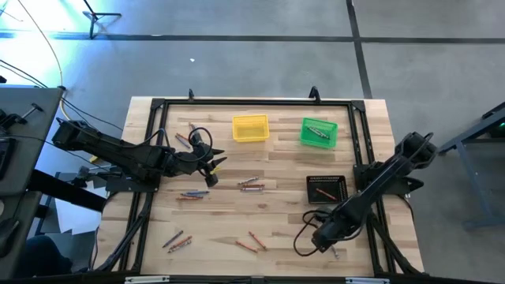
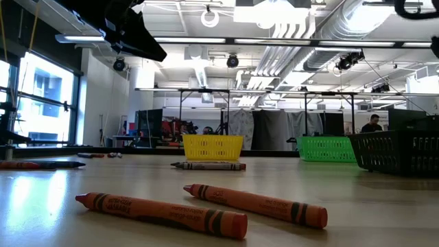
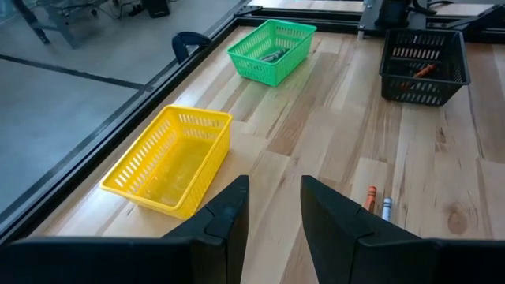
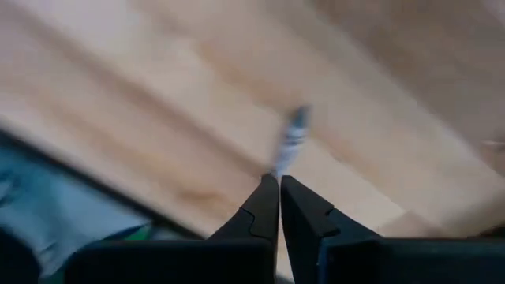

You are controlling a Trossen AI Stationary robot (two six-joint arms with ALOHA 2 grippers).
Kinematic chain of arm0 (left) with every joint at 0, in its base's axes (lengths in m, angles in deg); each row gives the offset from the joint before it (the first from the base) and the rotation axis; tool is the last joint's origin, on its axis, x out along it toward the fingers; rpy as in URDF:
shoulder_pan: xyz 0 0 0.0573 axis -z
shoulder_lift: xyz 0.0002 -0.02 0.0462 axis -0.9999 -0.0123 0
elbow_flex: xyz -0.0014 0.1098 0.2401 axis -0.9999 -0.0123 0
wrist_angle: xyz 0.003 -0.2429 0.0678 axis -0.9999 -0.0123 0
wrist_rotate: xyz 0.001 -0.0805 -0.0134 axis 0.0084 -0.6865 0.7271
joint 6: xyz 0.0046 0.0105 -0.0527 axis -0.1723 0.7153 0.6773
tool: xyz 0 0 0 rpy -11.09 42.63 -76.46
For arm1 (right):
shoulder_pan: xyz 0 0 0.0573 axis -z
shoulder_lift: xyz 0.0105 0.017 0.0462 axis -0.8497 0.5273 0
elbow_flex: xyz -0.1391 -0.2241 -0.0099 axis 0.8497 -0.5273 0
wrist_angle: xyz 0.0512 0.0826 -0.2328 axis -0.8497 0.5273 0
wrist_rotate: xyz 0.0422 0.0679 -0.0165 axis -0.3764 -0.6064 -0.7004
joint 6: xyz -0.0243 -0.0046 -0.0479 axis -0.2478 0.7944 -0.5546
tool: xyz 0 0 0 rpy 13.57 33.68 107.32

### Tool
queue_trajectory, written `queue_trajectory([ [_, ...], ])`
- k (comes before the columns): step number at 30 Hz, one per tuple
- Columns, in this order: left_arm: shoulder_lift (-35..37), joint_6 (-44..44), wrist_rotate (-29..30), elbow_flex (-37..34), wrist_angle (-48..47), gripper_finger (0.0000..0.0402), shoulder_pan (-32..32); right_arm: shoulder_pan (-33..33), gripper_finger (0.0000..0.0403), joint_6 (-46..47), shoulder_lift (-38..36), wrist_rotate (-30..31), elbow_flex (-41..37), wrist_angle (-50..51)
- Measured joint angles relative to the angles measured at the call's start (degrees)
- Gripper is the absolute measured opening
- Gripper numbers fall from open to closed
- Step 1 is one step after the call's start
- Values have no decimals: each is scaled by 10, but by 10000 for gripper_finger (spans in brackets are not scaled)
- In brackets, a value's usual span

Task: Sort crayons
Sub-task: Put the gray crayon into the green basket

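Orange-red, grey and blue-grey crayons lie scattered on the wooden table: a group at the middle, one at the left, others near the front. Two orange-red crayons lie close to the low camera. My right gripper is at the table's front right, shut and empty above a grey crayon. My left gripper is open and empty, raised above the table left of centre, with the yellow bin ahead of it. My right gripper has nothing between its two fingertips. The crayon shows past the fingertips, in line with the fingers, against the wood. I cannot tell whether it is lifted clear.
Three bins stand toward the far side: yellow, green with grey crayons in it, and black with orange-red crayons in it. A black frame runs around the table. More crayons lie at the far left.
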Motion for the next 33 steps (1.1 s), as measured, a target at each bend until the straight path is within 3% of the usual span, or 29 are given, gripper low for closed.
queue_trajectory([
  [6,0,0,0,0,0,101,0,0,24,-11,22,-14,0,-12],
  [18,0,0,0,0,0,101,0,-2,145,31,23,-26,0,-31],
  [33,0,-1,0,0,-4,101,0,-30,111,67,88,-22,0,-58],
])
